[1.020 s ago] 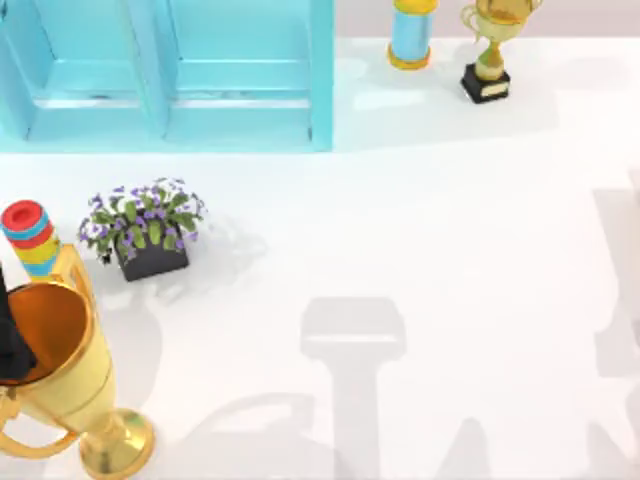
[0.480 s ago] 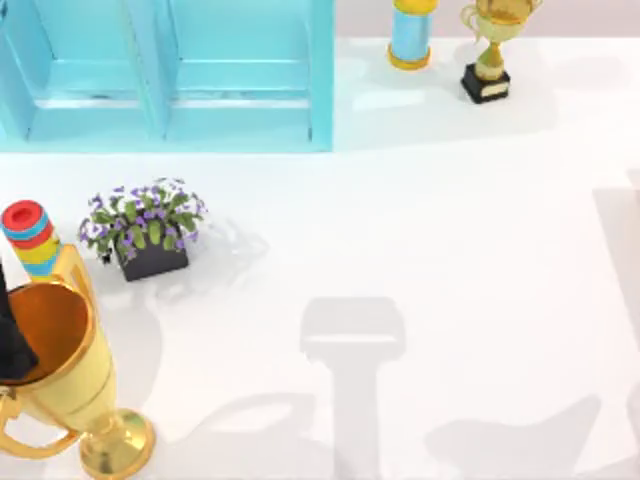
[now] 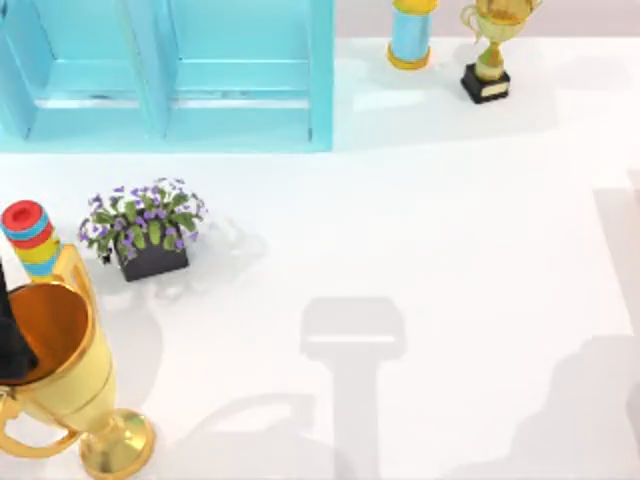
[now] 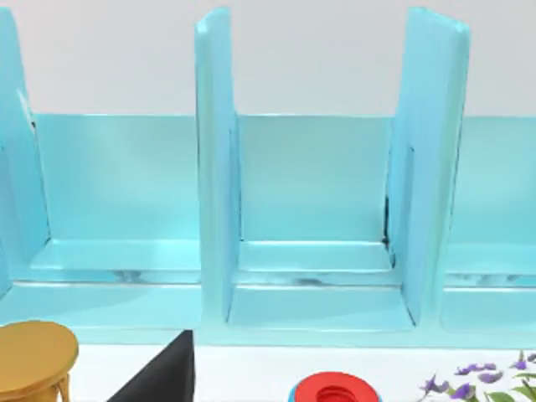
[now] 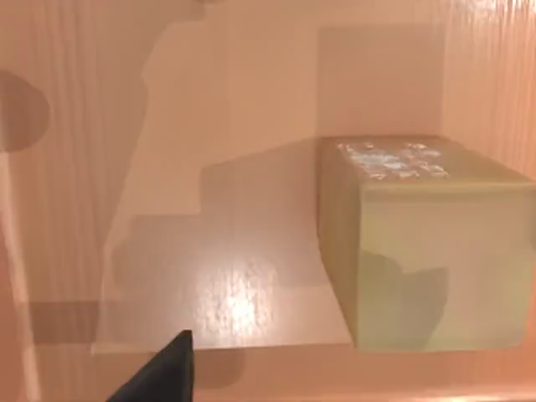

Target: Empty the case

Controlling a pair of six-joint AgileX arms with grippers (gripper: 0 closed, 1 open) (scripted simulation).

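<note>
A shadow [image 3: 590, 400] slides off to the right, well away from the left claw [image 3: 10, 345]; nothing else stirs.
That claw sits at the trophy [image 3: 70, 380] cup, though I cannot tell whether it grips. The case [image 3: 240, 110] stands ahead of it, its visible bays bare, so the emptying looks nearly done.

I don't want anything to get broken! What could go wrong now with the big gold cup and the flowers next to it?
The big gold trophy stands tilted at the table's near-left corner, a dark part of the left arm inside its bowl. It could tip or roll off if it slips.

The flower pot and the stacked coloured rings sit close beside it, so a falling trophy, or a swing toward the case, could knock them over.
</note>
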